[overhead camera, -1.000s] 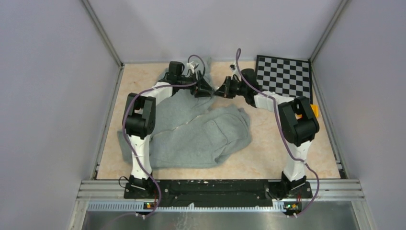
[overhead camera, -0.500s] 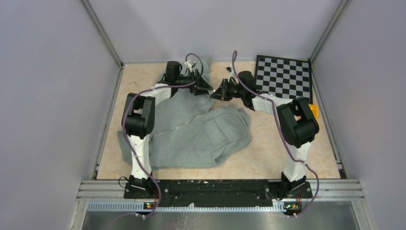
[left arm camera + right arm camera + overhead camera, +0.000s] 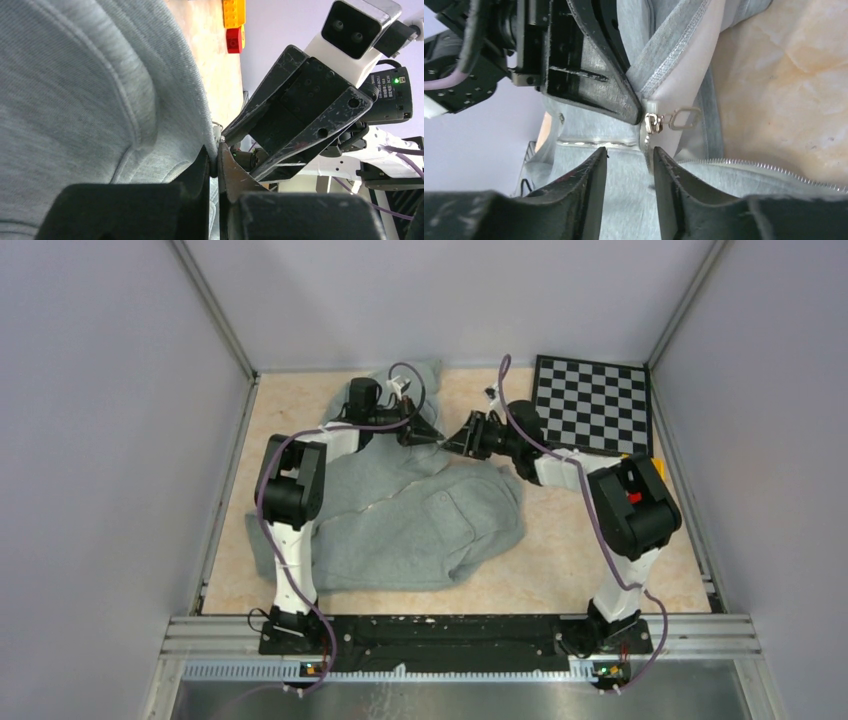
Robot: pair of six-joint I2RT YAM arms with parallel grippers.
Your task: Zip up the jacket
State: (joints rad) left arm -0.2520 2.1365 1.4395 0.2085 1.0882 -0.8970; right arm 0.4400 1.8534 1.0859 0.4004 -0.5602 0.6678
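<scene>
The light-grey fleece jacket [image 3: 420, 515] lies crumpled across the middle of the table, one front patch pocket facing up. At its far edge my left gripper [image 3: 432, 436] is shut on the jacket's hem [image 3: 212, 145], right beside the zipper end. My right gripper [image 3: 458, 440] faces it tip to tip and is open, nothing between its fingers [image 3: 596, 165]. In the right wrist view the metal zipper slider and pull [image 3: 674, 120] hang just beyond my right gripper [image 3: 628, 156], and a row of zipper teeth [image 3: 774, 169] runs off to the right.
A checkerboard panel [image 3: 592, 400] lies at the back right. Red and yellow toy bricks [image 3: 234, 22] sit on the table beyond the jacket. Grey walls close in the table on three sides.
My left gripper has closed on the jacket's edge. My right gripper, shut a second ago, has opened. Both wrists shifted slightly toward the near side.
</scene>
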